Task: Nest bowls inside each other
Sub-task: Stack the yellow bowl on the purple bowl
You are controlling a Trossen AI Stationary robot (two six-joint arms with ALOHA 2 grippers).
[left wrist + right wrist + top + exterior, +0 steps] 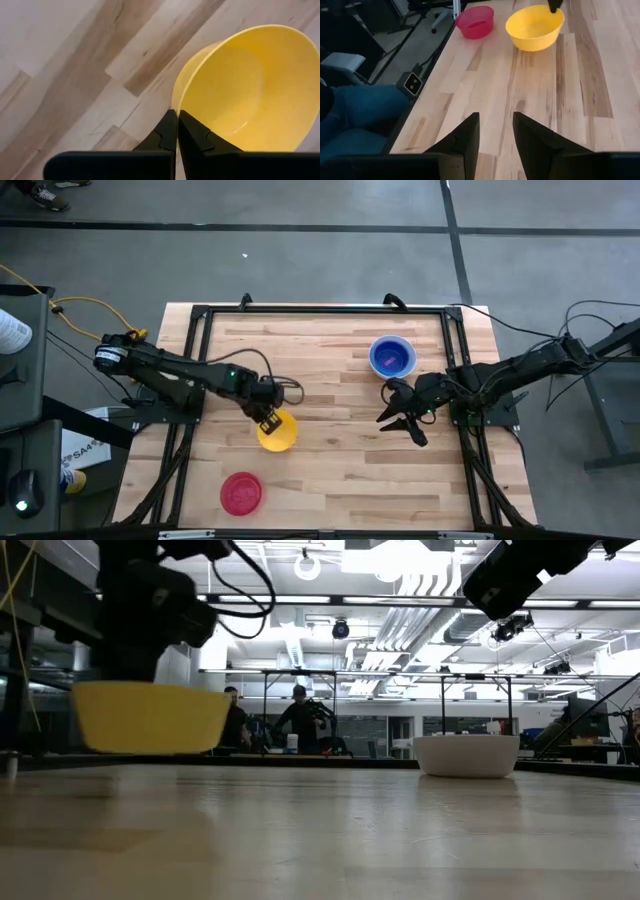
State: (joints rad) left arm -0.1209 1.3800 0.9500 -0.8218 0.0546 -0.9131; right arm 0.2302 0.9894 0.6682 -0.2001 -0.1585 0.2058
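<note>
Jaws pinched on the yellow bowl's (277, 431) rim, the left gripper (268, 421) should keep it level toward the blue stack (391, 357), right gripper (399, 418) waiting agape.

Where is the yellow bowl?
In the high view the yellow bowl is left of the table's middle, pinched at its rim by the left gripper, above the red bowl.

No text, label, brand or number can be read on anything here

Bright overhead lighting, soft shadows — blurred foreground
</note>
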